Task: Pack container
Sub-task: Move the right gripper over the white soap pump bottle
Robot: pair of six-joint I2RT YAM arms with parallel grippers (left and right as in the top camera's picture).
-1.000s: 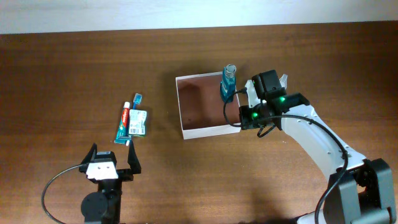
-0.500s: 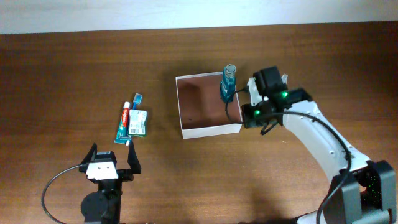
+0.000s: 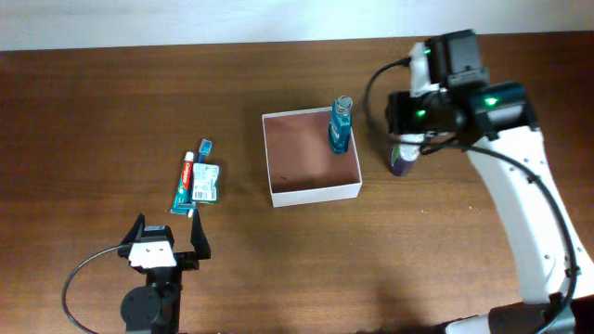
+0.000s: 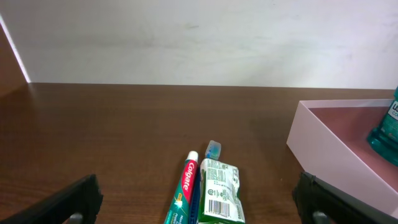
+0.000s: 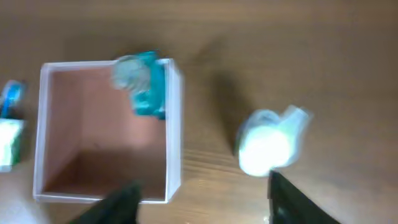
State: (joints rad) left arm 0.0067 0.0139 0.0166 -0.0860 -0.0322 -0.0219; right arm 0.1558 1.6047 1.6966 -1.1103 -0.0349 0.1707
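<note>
The container (image 3: 316, 193) is a square white-walled box with a reddish-brown inside, at the middle of the table. A teal bottle (image 3: 341, 125) stands upright in its far right corner. My right gripper (image 3: 413, 125) hangs open high above the table, just right of the box, holding nothing. The right wrist view is blurred; it shows the container (image 5: 174, 155), the teal bottle (image 5: 142, 87) and the open gripper (image 5: 202, 205). My left gripper (image 3: 167, 246) rests open near the front edge. In its wrist view the left gripper (image 4: 202, 205) is empty, with the container (image 4: 323, 146) at right.
A dark bottle with a white cap (image 3: 401, 156) stands on the table right of the box, its white cap (image 5: 270, 143) below my right gripper. A toothpaste tube (image 3: 185, 184), a green packet (image 3: 206, 183) and a blue toothbrush (image 3: 204, 147) lie together ahead of my left gripper.
My right gripper has opened and risen up and to the right. The bottle stays standing in the box. The left arm has not moved.
</note>
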